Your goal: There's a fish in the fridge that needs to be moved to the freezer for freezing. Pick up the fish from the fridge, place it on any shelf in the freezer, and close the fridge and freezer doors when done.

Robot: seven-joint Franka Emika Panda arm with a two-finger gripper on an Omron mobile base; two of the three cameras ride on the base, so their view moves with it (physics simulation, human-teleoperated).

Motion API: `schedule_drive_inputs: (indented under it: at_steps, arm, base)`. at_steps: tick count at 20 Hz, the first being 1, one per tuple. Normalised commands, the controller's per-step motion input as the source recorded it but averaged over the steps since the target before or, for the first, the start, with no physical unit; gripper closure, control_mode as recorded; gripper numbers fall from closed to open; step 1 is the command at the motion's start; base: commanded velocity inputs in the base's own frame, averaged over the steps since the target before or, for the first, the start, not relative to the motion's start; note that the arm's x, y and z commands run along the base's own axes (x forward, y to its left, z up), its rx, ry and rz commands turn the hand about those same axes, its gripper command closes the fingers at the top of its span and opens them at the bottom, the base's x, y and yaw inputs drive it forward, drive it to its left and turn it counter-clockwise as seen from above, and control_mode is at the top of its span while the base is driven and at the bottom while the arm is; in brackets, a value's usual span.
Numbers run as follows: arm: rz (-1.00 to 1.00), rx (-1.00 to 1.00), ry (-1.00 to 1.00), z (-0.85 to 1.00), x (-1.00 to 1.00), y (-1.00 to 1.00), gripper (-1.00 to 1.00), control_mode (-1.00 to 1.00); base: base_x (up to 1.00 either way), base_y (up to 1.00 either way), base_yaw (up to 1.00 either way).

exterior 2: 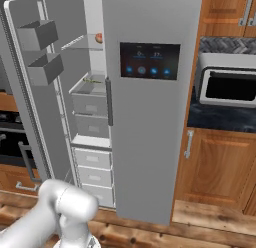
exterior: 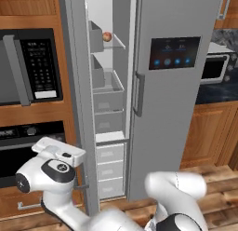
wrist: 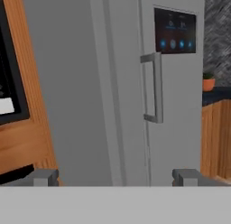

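In the open freezer [exterior 2: 92, 117], 3 stacked drawers [exterior 2: 92, 177] sit below 2 bins [exterior 2: 90, 112]; the released claw [wrist: 116, 177] grasps nothing.

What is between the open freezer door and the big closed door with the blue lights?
In the left base view, the freezer's open inside: clear shelves, an apple-like ball up top, grey drawers below.

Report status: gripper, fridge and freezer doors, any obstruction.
Gripper open, empty. Freezer door open; fridge door shut, fish unseen. Open freezer door stands left of the fridge handle.
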Motion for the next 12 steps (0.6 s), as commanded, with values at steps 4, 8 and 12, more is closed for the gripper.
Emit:
schedule_drive_inputs:
  at_steps: [4, 8, 12]
  arm:
    - [-0.12, 0.0, 0.0, -0.17, 0.62, 0.09, -1.0, -1.0]
    - [-0.05, 0.0, 0.0, -0.29, 0.65, 0.0, -1.0, -1.0]
    - [-0.03, 0.0, 0.0, -0.3, 0.53, 0.0, -1.0, -1.0]
  base:
    - [0.0, 0.0, 0.0]
    - [0.0, 0.0, 0.0]
    - [0.0, 0.0, 0.0]
